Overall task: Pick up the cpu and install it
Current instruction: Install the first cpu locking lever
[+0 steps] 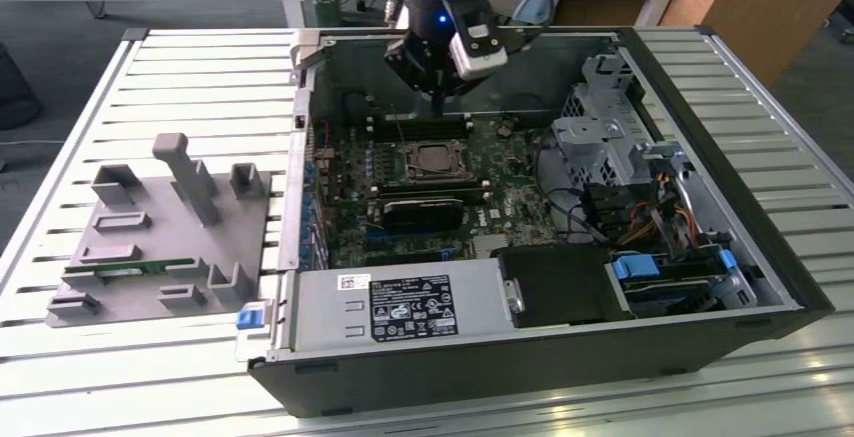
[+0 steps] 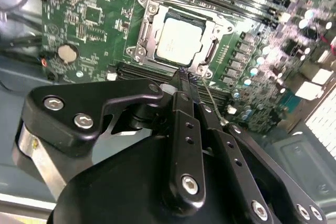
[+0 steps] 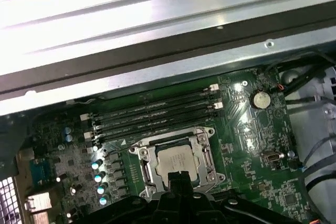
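Observation:
The cpu [image 1: 430, 160], a square chip with a silver-grey top, lies flat inside the metal socket frame on the green motherboard [image 1: 501, 172] of the opened computer case. It is also in both wrist views [image 2: 181, 40] [image 3: 177, 161]. My gripper [image 1: 438, 107] hangs a little above the board, just behind the socket as the exterior view sees it. Its black fingers taper to meet at one tip [image 2: 185, 74] [image 3: 178, 179], shut with nothing between them and apart from the chip.
A grey plastic holder block [image 1: 160, 237] with a green memory stick [image 1: 120, 267] in it lies on the slatted table at the exterior view's left. Inside the case are the power supply [image 1: 400, 307], a drive cage [image 1: 607, 137], cables [image 1: 641, 227] and memory slots [image 3: 152, 114].

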